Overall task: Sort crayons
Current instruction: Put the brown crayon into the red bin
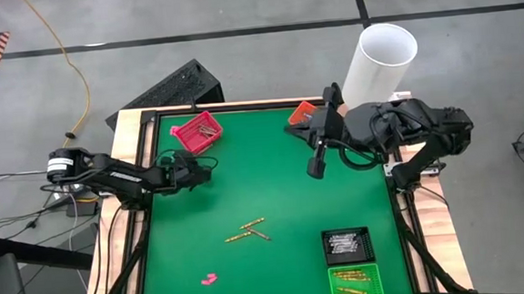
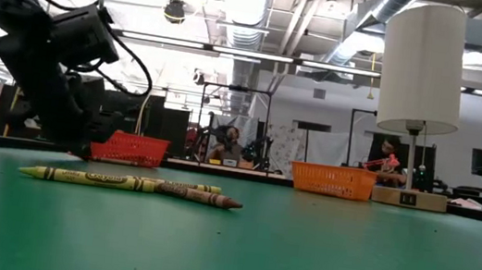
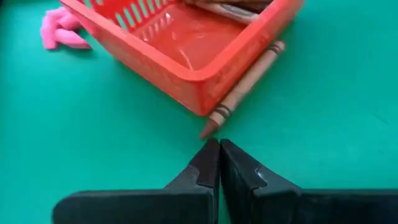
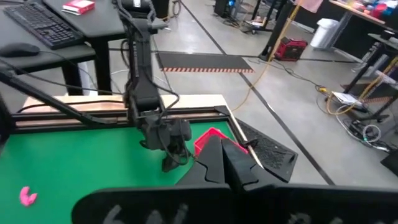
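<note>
A brown crayon [image 3: 247, 87] lies on the green mat against the outer wall of the red basket [image 3: 186, 46], which holds more crayons [image 3: 227, 7]. My left gripper [image 3: 219, 148], shut, points slanting down at this crayon's tip, beside the basket [image 1: 197, 131] at the far left. Three crayons [image 1: 249, 230] lie loose at the mat's middle, yellow and brown in the low view [image 2: 123, 181]. My right gripper [image 1: 316, 166] is shut and held high over the far right of the mat, with nothing in it. My left gripper's shut fingertips [image 3: 211, 152] stand right at the brown crayon's pointed tip [image 3: 207, 130], coming slanting down along the crayon's length. Whether they touch it, I cannot tell. The crayon lies flat on the mat against the basket's wall.
A black tray [image 1: 347, 244] and a green tray [image 1: 354, 283] holding crayons sit at the near right. An orange basket [image 1: 302, 114] and a white cylinder [image 1: 380, 62] stand at the far right. Pink lumps lie near the front edge [image 1: 208, 279] and at the left side of the red basket [image 3: 59, 28].
</note>
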Tool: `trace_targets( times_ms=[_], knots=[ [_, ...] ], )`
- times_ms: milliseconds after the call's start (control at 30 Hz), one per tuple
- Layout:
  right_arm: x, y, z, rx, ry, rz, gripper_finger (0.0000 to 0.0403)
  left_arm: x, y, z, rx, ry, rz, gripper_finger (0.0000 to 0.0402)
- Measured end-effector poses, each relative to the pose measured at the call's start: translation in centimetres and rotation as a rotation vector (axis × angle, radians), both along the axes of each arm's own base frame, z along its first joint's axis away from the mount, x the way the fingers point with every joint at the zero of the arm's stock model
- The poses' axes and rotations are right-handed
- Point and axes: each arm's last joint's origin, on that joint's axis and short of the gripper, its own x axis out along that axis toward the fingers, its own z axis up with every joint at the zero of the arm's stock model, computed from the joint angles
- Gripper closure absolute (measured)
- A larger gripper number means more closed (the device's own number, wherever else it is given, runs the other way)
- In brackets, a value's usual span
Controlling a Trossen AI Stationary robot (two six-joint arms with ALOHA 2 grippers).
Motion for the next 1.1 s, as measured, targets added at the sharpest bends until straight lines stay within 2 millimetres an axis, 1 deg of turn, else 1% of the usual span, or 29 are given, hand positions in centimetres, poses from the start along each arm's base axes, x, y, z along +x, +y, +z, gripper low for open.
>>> trace_targets(
  times_ms=[133, 200, 267, 333, 400, 467, 533, 600, 733, 833, 933, 1100],
  knots=[
    [-0.1, 0.3, 0.0, 0.005, 0.000, 0.011, 0.0403, 0.8, -0.9, 0.2, -0.087, -0.078, -0.101, 0.0401],
    [-0.1, 0.4, 0.0, -0.008, 0.005, 0.019, 0.0403, 1.6, -1.8, 0.7, -0.166, -0.175, -0.205, 0.0401],
    [-0.2, 0.6, 0.0, -0.024, 0.010, 0.029, 0.0403, 2.5, -3.0, 1.3, -0.247, -0.275, -0.354, 0.0401],
    [-0.2, 0.7, 0.0, -0.027, 0.012, 0.032, 0.0403, 3.2, -4.2, 2.4, -0.244, -0.348, -0.521, 0.0402],
    [-0.2, 0.6, 0.0, -0.028, 0.013, 0.031, 0.0403, 3.6, -5.0, 3.5, -0.213, -0.381, -0.574, 0.0401],
    [-0.2, 0.6, 0.0, -0.043, 0.019, 0.034, 0.0403, 3.2, -5.3, 3.6, -0.169, -0.298, -0.503, 0.0401],
    [-0.2, 0.6, 0.0, -0.049, 0.021, 0.035, 0.0403, 2.5, -5.1, 3.4, -0.122, -0.190, -0.379, 0.0401],
    [-0.2, 0.6, 0.0, -0.049, 0.021, 0.034, 0.0403, 1.9, -4.8, 3.4, -0.091, -0.126, -0.282, 0.0401],
    [-0.2, 0.6, 0.0, -0.051, 0.021, 0.035, 0.0403, 0.2, -4.4, 2.7, -0.099, -0.054, -0.101, 0.0401],
    [-0.2, 0.6, 0.0, -0.051, 0.022, 0.035, 0.0403, -1.1, -4.1, 2.4, -0.037, -0.042, 0.038, 0.0401],
    [-0.2, 0.6, 0.0, -0.052, 0.024, 0.035, 0.0403, -1.9, -3.8, 1.9, 0.019, -0.053, 0.102, 0.0401],
    [-0.2, 0.6, 0.0, -0.052, 0.024, 0.035, 0.0403, -2.4, -3.3, 0.5, 0.005, -0.080, 0.105, 0.0401]
  ],
)
